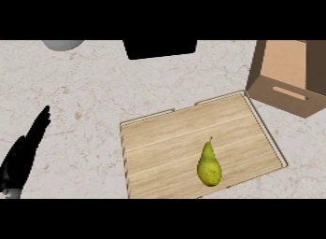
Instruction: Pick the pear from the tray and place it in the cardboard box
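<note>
A yellow-green pear (208, 165) lies on the wooden tray (172, 135), toward the tray's near right part, its stem pointing away from me. The open cardboard box (293, 77) stands at the far right, just beyond the tray's far right corner. My left hand (22, 158) rests at the view's left edge with its fingers straight and pointing up, holding nothing, well left of the tray. My right hand does not show.
A black object (161, 48) sits at the far middle edge of the marble counter. A grey round object (63, 44) shows at the far left. Bare counter lies between my left hand and the tray.
</note>
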### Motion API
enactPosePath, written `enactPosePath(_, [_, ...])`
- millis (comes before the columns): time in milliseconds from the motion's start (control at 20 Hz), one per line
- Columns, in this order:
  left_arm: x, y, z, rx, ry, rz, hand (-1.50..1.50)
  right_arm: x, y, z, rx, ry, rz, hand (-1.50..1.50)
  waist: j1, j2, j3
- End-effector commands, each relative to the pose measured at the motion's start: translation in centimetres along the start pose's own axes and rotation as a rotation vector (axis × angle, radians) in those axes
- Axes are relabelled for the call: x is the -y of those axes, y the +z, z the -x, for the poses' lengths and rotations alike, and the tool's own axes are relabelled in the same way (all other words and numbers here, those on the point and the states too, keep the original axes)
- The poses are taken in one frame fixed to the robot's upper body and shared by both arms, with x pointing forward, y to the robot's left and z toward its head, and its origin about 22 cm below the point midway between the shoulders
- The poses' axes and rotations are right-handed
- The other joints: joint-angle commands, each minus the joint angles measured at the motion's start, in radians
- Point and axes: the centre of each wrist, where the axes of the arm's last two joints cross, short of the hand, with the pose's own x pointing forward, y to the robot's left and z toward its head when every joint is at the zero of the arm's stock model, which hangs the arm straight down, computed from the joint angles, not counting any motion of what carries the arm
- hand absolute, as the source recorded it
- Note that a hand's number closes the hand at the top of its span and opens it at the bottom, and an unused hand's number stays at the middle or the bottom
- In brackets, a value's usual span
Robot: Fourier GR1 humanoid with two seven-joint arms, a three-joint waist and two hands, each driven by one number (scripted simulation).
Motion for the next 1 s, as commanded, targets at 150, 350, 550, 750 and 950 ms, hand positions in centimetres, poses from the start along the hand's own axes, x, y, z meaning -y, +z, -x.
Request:
enactPosePath(150, [1.8,-1.5,-0.1,0.066,-0.022,0.075,0.00,1.8,9.2,-4.8,-0.082,0.107,-0.082,-1.50,0.090,0.017,-0.004])
enactPosePath(350, [2.6,-2.3,-0.5,0.081,-0.001,0.104,0.00,1.5,11.9,-9.3,-0.120,0.133,-0.107,-1.50,0.119,0.020,-0.004])
enactPosePath(550, [2.8,-3.4,-0.5,0.094,-0.029,0.115,0.00,2.2,12.2,-12.2,-0.201,0.200,-0.172,-1.50,0.139,0.025,-0.003])
enactPosePath(750, [3.1,-4.3,-1.0,0.096,-0.027,0.142,0.00,2.0,12.5,-14.1,-0.263,0.287,-0.168,-1.50,0.152,0.028,-0.003])
enactPosePath(950, [4.1,-4.1,-0.8,0.121,-0.029,0.140,0.00,1.7,10.7,-15.4,-0.317,0.319,-0.182,-1.50,0.169,0.030,-0.002])
